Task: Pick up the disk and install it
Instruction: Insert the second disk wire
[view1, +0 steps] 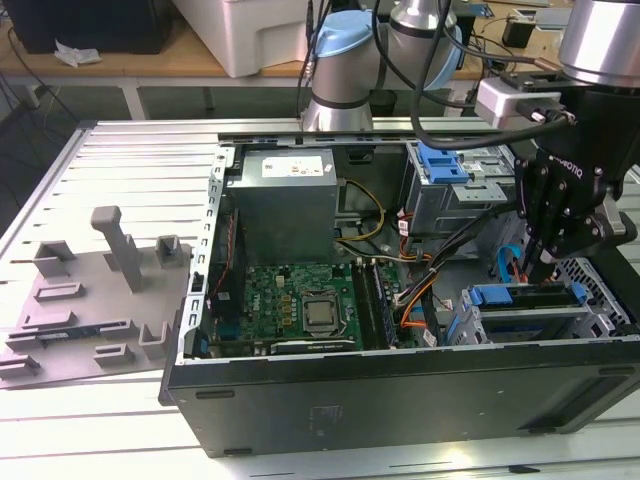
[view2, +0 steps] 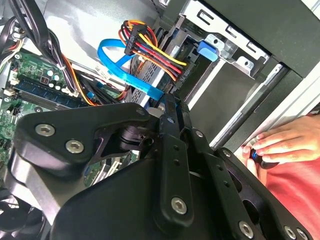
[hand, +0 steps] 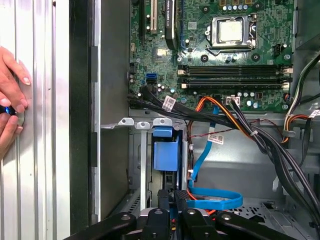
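The disk (view1: 528, 318) lies in the grey drive cage at the corner of the open computer case on the exterior view's right, its blue rail (view1: 505, 296) showing on top. In the first wrist view that blue rail (hand: 166, 151) sits between the cage's metal walls. My gripper (view1: 545, 265) hangs just above the cage with its black fingers close together and nothing between them. The gripper (hand: 175, 197) stands over a blue ribbon cable (hand: 215, 202) beside the disk. In the second wrist view the gripper (view2: 170, 107) points at the cage, where coloured power wires (view2: 150, 50) run.
The motherboard (view1: 300, 300), a grey power-supply box (view1: 285, 205) and a second cage with a blue bracket (view1: 440, 160) share the case. Black cable bundles (hand: 270, 145) cross near the gripper. A person's hands (hand: 10, 105) rest on the slatted table outside the case. A grey fixture (view1: 90, 290) stands on the exterior view's left.
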